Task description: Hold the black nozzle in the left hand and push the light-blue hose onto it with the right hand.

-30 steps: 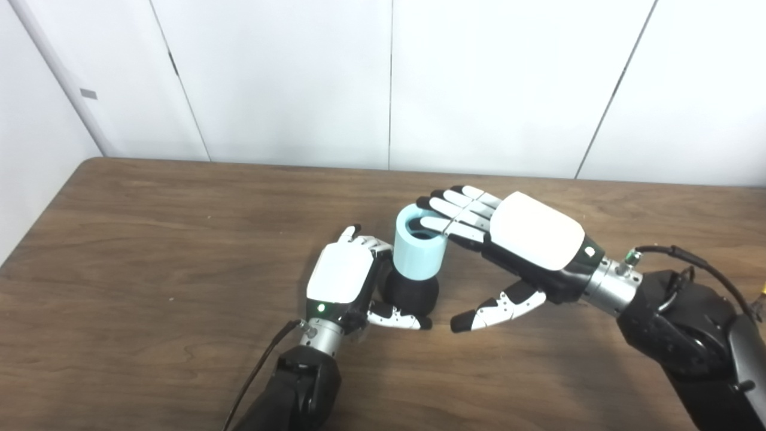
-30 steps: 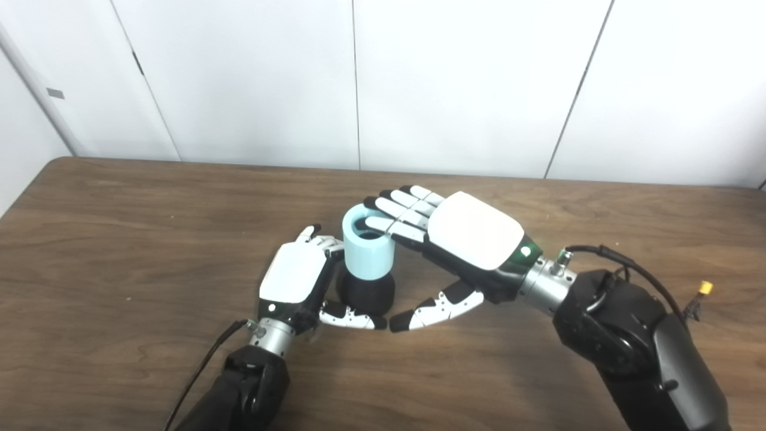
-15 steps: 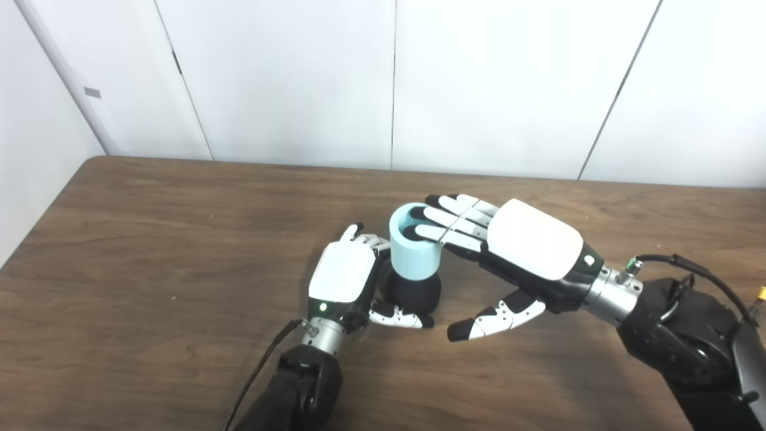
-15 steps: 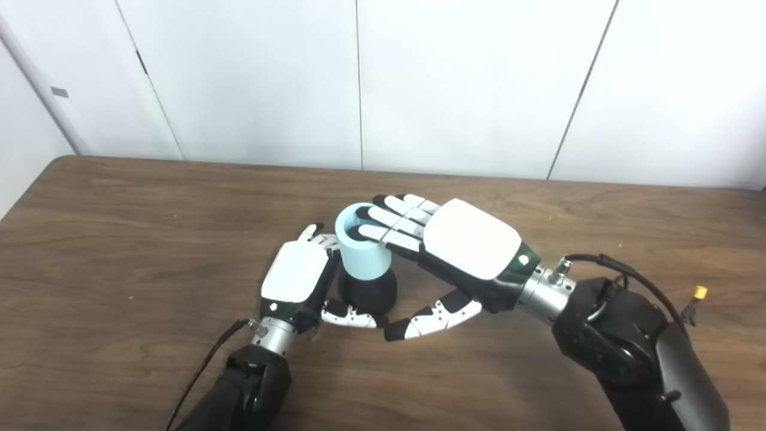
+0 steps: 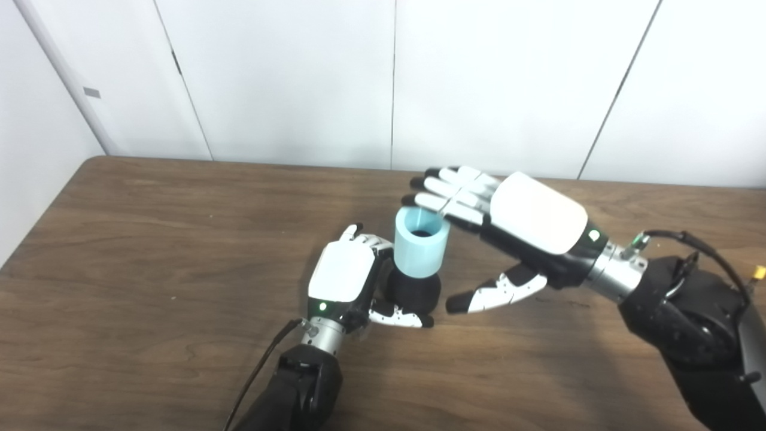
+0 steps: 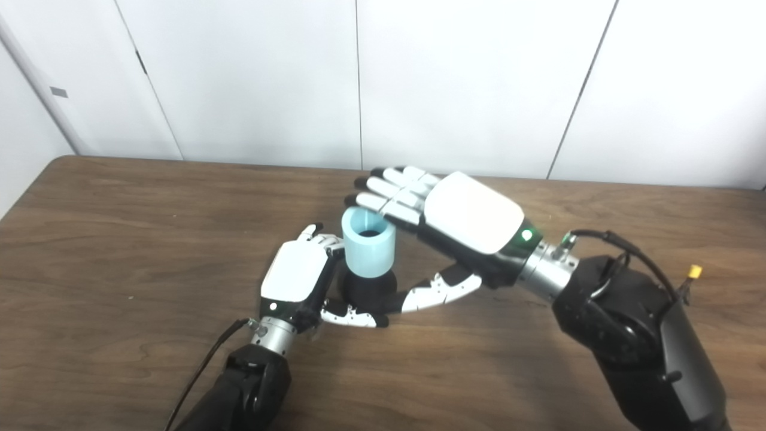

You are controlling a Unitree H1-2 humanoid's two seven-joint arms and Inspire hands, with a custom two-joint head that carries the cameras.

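Light-blue hose (image 5: 421, 249) sits upright on the black nozzle (image 5: 412, 292) at bench (image 5: 149, 239) centre, which the left hand (image 5: 344, 280) grips from 9 o'clock. The right hand (image 5: 526, 224), fingers spread and empty, is still over the rim toward 1 o'clock; seating is not clearly done.

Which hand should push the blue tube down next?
The right hand, probably. It is open, with its fingers above the light-blue hose's rim. The left hand is busy gripping the black nozzle on the table, so it cannot let go.
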